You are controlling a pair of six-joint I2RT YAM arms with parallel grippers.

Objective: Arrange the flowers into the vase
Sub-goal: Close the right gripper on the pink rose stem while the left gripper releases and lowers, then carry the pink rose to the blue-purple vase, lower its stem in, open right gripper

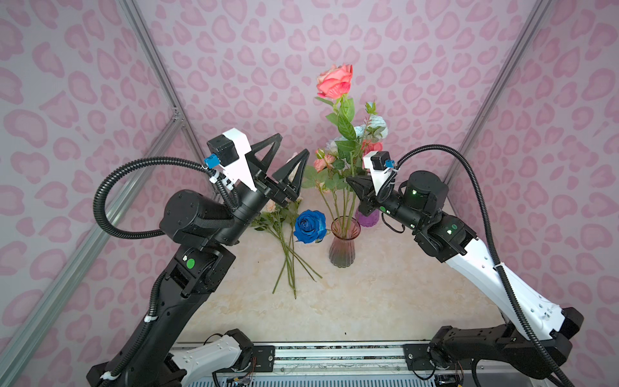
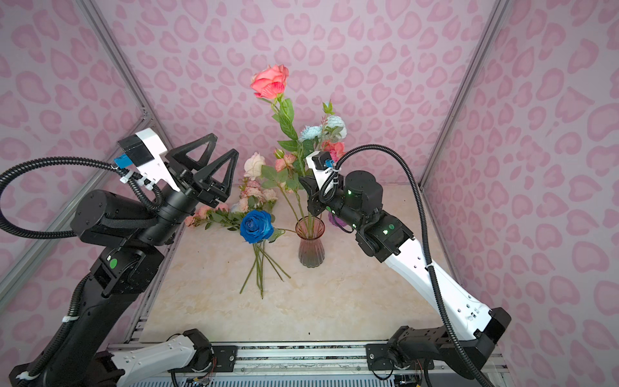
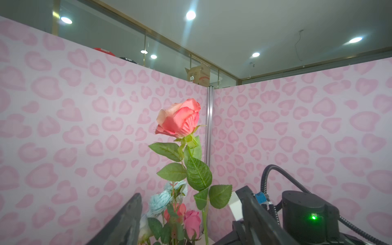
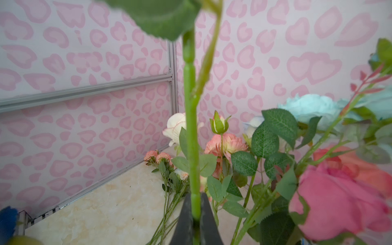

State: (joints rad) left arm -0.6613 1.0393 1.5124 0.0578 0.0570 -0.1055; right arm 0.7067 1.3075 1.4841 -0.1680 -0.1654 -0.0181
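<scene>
Right wrist view shows the right claw (image 4: 195,196) clamped on the pink rose (image 1: 335,82) by its upright stem; the top views show the vase (image 1: 345,241) just below; the left claw (image 1: 293,143) gapes empty to the left.

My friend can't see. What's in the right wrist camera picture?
The right gripper pinches a green stem that runs up out of view. Behind it are pink, peach, cream and pale blue flowers against a pink wall.

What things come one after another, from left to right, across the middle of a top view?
left gripper, jaws open → deep blue rose → glass vase with stems in it → purple vase, partly hidden
</scene>
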